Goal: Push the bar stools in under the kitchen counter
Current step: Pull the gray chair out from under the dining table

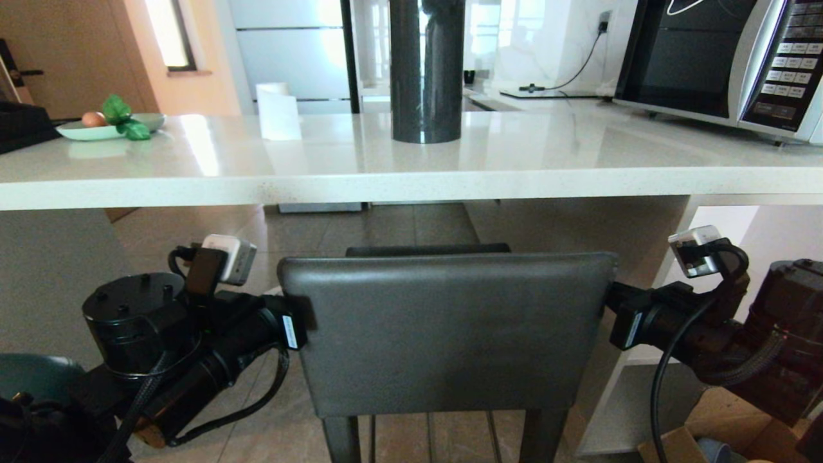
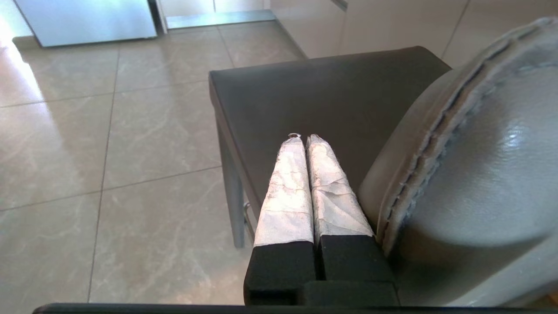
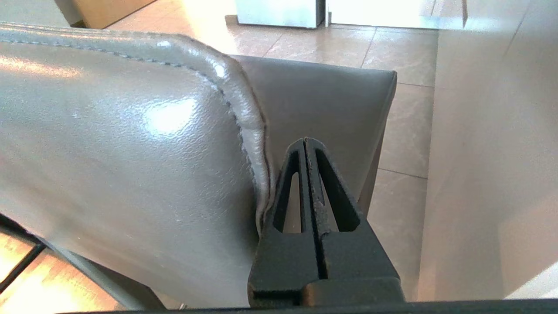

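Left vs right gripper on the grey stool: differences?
The left gripper has white-wrapped fingers; the right gripper has bare black slotted ones. The left sits at the grey stool's left backrest edge, the right at its right edge. Both are shut, holding nothing, beside the backrest.

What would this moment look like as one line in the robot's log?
grey stool backrest facing robot, at counter edge | left gripper shut, beside backrest's left edge | right gripper shut, beside right edge | teal stool at far left

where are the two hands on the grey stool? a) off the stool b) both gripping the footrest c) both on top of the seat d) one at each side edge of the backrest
d: the left hand and the right hand, both shut, sit against opposite side edges of the grey stool backrest.
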Robot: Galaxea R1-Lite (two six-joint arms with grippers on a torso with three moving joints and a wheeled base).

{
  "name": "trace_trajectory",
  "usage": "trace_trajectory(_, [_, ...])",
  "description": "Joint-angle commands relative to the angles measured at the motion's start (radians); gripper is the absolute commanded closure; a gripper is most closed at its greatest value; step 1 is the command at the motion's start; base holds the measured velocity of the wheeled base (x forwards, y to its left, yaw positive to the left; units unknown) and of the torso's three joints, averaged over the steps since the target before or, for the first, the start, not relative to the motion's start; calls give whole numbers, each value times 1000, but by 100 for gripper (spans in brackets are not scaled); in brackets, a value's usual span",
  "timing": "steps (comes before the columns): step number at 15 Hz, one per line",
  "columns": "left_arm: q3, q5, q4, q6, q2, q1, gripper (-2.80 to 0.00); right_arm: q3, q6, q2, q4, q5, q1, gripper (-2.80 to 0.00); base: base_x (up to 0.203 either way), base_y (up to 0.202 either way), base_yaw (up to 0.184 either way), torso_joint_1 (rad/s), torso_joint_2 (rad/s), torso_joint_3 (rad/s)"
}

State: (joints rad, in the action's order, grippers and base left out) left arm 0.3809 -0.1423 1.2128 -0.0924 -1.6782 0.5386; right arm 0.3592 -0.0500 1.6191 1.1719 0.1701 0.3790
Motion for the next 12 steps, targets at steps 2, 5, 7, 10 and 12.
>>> trace_trajectory(2, [-3, 6, 10, -1, 0, 7, 0, -8, -1, 1, 5, 2, 42, 0, 0, 0, 0, 0, 0, 0])
trace_trajectory(5, [-18, -2, 13, -1, 8, 6, 0, -14, -1, -6, 5, -12, 50, 0, 0, 0, 0, 0, 0, 0])
trace_trajectory(7, [-32, -2, 14, -1, 20, 7, 0, -23, -1, -30, 5, -16, 68, 0, 0, 0, 0, 0, 0, 0])
trace_trajectory(10, [-40, -2, 14, -1, 22, 7, 0, -36, -2, -53, 5, -69, 113, 0, 0, 0, 0, 0, 0, 0])
trace_trajectory(12, [-39, -3, 16, 0, 25, 7, 0, -36, -4, -51, 5, -70, 112, 0, 0, 0, 0, 0, 0, 0])
